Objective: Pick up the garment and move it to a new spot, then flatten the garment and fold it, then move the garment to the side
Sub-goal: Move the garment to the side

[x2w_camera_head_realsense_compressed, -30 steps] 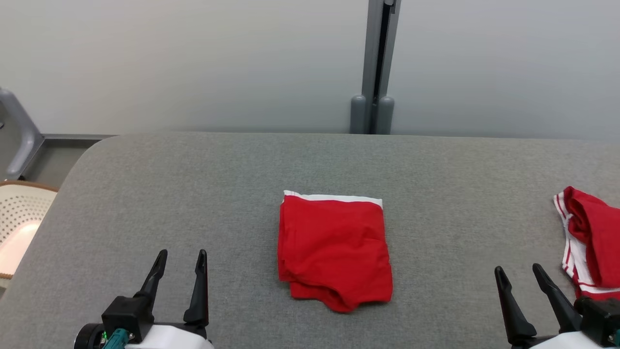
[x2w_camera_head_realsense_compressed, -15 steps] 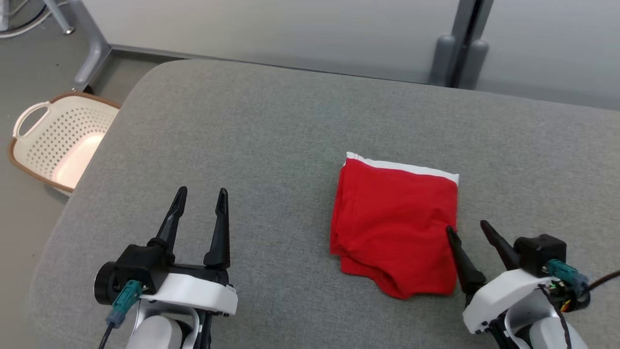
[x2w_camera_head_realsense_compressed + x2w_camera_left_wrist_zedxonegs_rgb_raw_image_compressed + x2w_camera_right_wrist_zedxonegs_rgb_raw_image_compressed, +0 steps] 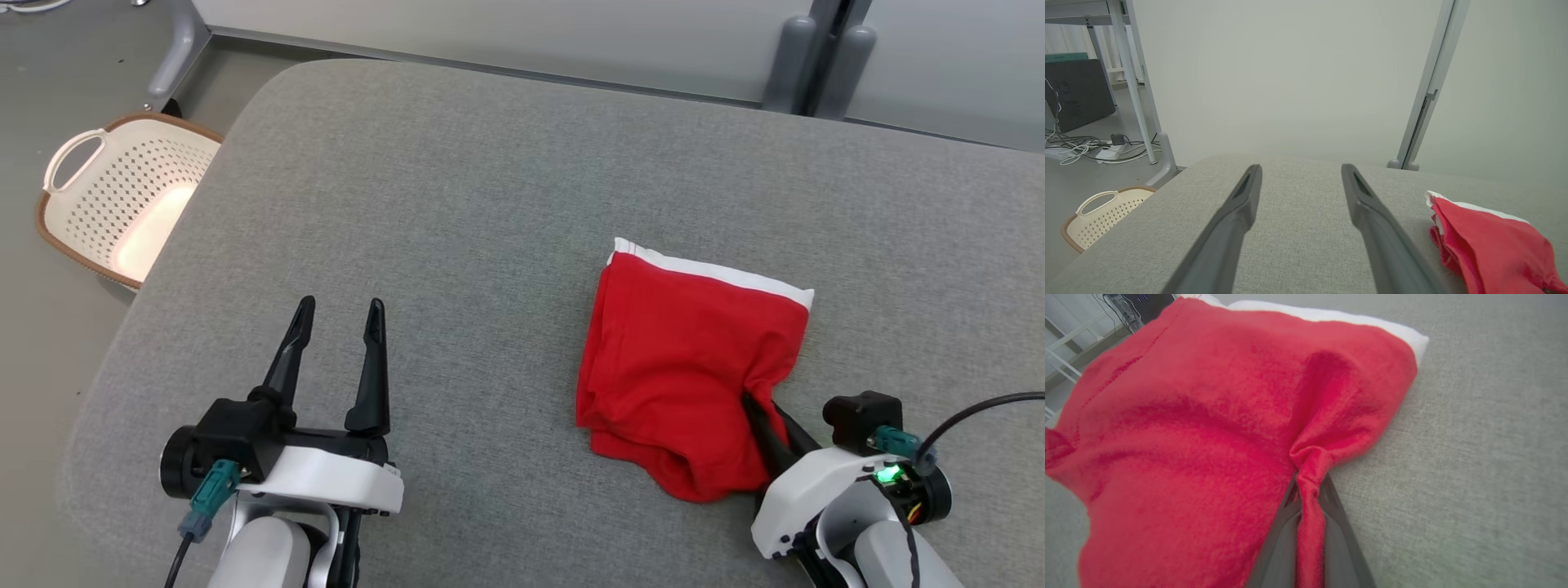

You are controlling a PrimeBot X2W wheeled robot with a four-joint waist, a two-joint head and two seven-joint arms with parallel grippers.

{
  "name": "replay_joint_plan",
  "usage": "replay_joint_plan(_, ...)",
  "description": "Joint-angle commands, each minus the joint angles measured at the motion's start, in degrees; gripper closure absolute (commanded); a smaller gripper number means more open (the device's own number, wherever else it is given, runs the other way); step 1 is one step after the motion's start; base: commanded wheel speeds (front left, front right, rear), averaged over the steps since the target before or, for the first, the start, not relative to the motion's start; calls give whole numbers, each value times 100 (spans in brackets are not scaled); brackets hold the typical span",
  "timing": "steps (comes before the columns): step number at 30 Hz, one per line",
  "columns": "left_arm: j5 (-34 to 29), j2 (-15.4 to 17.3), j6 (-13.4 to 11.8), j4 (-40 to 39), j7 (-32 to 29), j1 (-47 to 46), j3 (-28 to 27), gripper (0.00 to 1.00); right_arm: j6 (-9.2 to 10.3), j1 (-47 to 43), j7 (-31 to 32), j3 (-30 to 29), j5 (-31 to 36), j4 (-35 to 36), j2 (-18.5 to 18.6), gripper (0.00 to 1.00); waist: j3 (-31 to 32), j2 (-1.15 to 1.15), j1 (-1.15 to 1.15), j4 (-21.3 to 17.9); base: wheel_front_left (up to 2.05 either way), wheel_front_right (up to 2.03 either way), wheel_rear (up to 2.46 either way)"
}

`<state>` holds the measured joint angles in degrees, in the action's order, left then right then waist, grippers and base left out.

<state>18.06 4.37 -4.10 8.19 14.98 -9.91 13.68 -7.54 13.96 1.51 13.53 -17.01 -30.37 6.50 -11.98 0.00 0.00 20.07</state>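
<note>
Red folded shorts (image 3: 686,367) lie right of centre on the grey padded table (image 3: 457,204); light, limp cloth, likely to unfold if lifted by one edge. Right gripper (image 3: 763,416) pinches their right edge; left gripper (image 3: 339,306) stands spread, empty.

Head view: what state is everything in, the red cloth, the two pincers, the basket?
red garment: folded, lying on the table, right edge bunched up.
right pincer: shut on the red garment's right edge.
left pincer: open, holding nothing, apart from the garment.
basket: upright on the floor, left of the table.
</note>
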Motion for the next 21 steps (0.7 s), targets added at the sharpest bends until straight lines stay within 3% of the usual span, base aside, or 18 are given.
replay_joint_plan(1,-100,5,41,-22,23,-77,-63,0,12,-62,-25,127,127,-154,115,100,23,0,0,-109,0,0,0)
replay_joint_plan(7,-210,46,46,-95,24,75,-185,0,14,-88,-169,290,110,-54,193,100,116,0,0,-564,0,0,0)
replay_joint_plan(17,-358,178,108,-312,25,29,-277,0,11,-23,-233,806,-75,151,750,100,160,0,0,-2207,0,0,0)
replay_joint_plan(21,-359,227,162,-401,-19,-149,-218,0,11,173,-218,819,-100,236,975,100,-41,0,0,-2689,0,0,0)
